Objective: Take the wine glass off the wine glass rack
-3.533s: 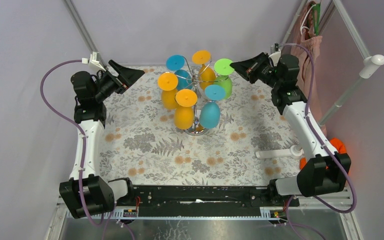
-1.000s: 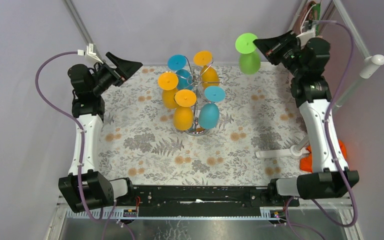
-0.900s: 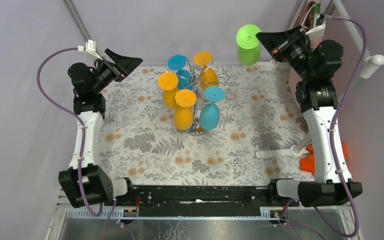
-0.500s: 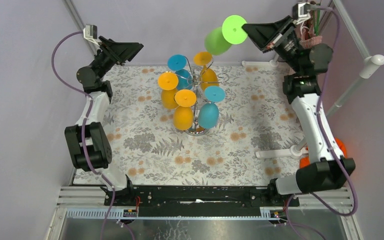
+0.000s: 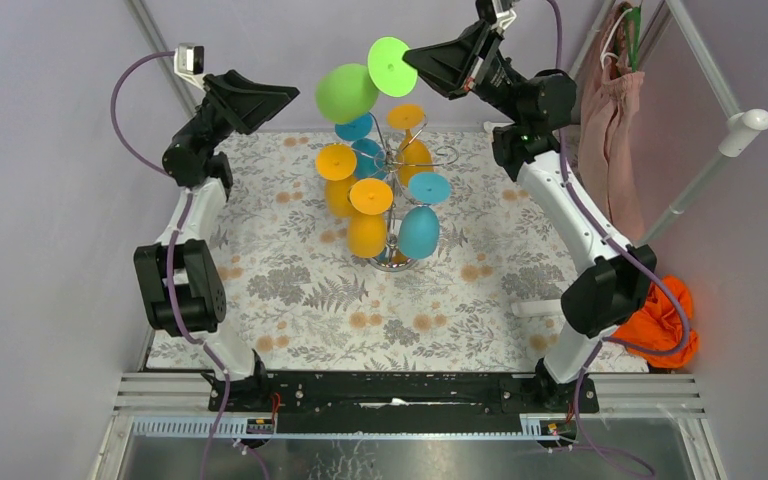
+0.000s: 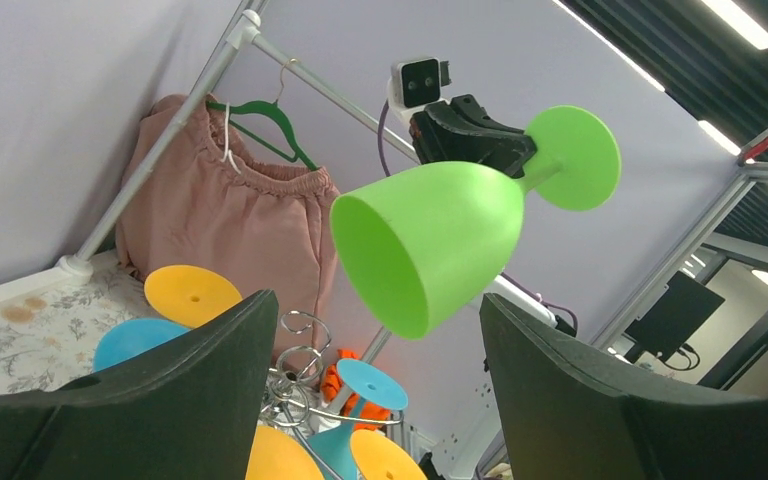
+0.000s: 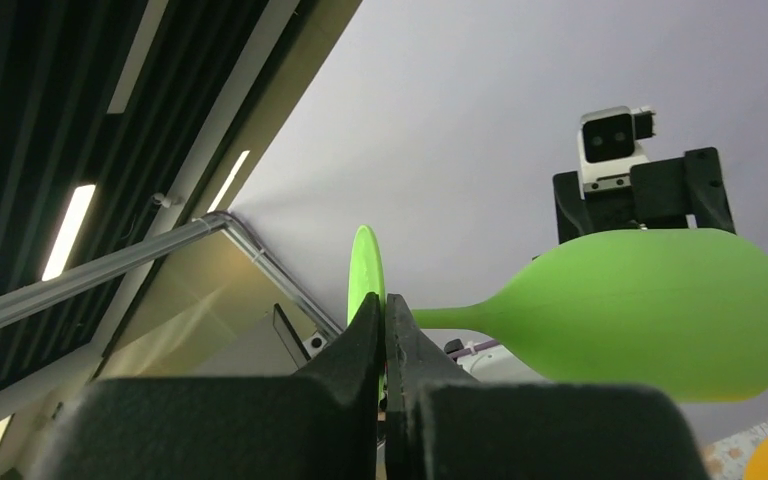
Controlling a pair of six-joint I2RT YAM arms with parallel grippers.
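- Fingers of the right gripper (image 5: 412,60) are pinched on the edge of the green wine glass's round foot in the top view. The glass hangs high in the air, lying almost sideways with its bowl toward the left arm. It is above and behind the wine glass rack (image 5: 407,158) and clear of it.
- Same view: the left gripper (image 5: 285,97) is raised as well, its tips aimed at the bowl and near it. It carries nothing.
- Same view: the rack stands about mid-table on the flowered tablecloth (image 5: 290,290). Three orange glasses (image 5: 367,235) and two blue glasses (image 5: 418,232) hang bowl-down from its arms.
- Left wrist view: the two dark fingers (image 6: 160,400) stand wide apart along the bottom edge. The green glass (image 6: 430,235) shows in the gap beyond them, its mouth turned toward the camera and tipped down-left, touching neither finger.
- Left wrist view: the right gripper (image 6: 525,165) clasps the edge of the foot behind the bowl. Lower down are the rack's curled wires (image 6: 305,385) and a few orange and blue feet. A pink garment (image 6: 230,230) on a green hanger (image 6: 260,115) hangs at the back.
- Right wrist view: the fingers (image 7: 360,380) are pressed together with only the thin foot between them. The foot sits edge-on at their tips and the green bowl (image 7: 650,310) stretches off to the right.
- Right wrist view: beyond the bowl, the left gripper (image 7: 650,195) faces back with its small camera on top.
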